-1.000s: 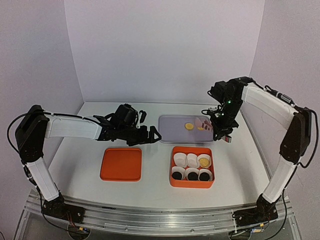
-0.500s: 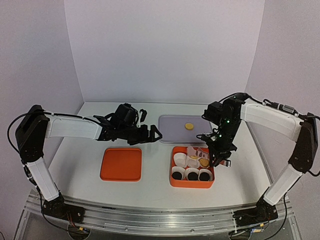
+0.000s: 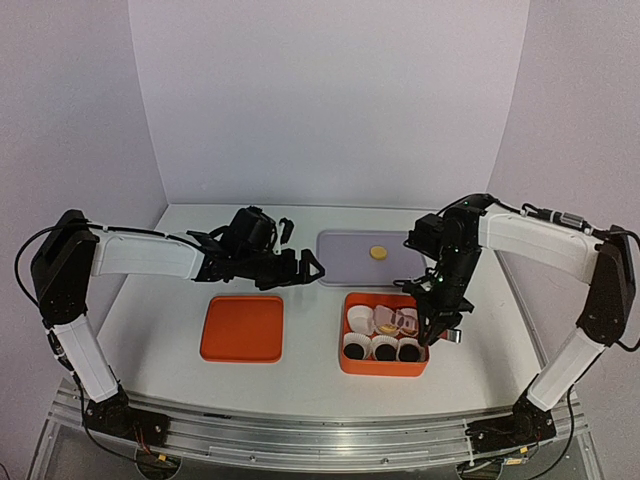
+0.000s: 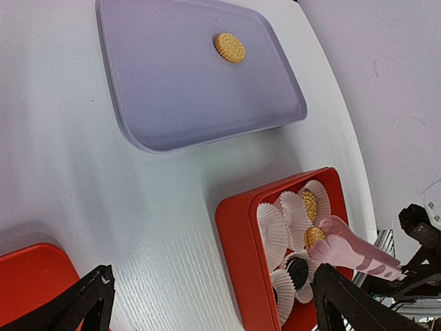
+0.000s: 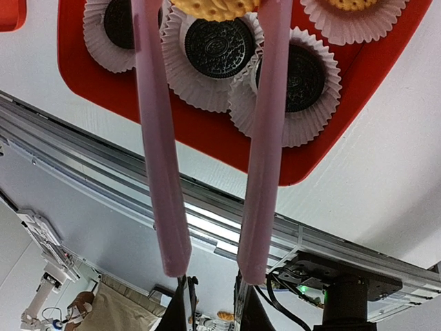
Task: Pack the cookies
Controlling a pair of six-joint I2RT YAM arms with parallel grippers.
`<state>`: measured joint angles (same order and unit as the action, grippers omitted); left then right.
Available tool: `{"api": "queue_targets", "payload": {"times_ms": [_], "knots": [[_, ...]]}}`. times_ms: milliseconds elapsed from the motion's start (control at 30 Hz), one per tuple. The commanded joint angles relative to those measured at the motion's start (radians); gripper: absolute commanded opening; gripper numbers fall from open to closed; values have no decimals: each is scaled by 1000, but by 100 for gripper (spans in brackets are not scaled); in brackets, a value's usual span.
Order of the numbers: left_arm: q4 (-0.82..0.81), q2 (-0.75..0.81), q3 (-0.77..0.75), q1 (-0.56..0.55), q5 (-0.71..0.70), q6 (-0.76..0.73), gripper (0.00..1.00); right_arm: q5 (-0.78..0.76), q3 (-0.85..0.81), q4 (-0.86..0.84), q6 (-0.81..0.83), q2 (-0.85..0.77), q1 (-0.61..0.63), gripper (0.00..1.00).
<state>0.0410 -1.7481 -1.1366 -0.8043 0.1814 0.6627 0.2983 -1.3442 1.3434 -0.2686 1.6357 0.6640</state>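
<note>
Top: the right fingers clamp pink tongs over the box. The left fingers gape above the table.

Left wrist: one yellow cookie lies on the tray. A second cookie hangs in the tongs.

Right wrist: three black cookies sit cupped.

Seemingly four are packed, two left.

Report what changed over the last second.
The right gripper carried the pink tongs, clamping a golden cookie, from the lavender tray to above the red box. Unchanged: the left gripper open and motionless, the other golden cookie on the tray.
</note>
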Motion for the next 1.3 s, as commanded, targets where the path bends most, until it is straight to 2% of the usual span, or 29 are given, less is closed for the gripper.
{"api": "queue_targets", "payload": {"times_ms": [0, 1267], "knots": [[-37, 17, 9, 1, 4, 10, 100, 53, 14, 7, -25, 10, 6, 0], [-67, 70, 68, 1, 5, 5, 100, -36, 26, -87, -155, 42, 7, 0]]}}
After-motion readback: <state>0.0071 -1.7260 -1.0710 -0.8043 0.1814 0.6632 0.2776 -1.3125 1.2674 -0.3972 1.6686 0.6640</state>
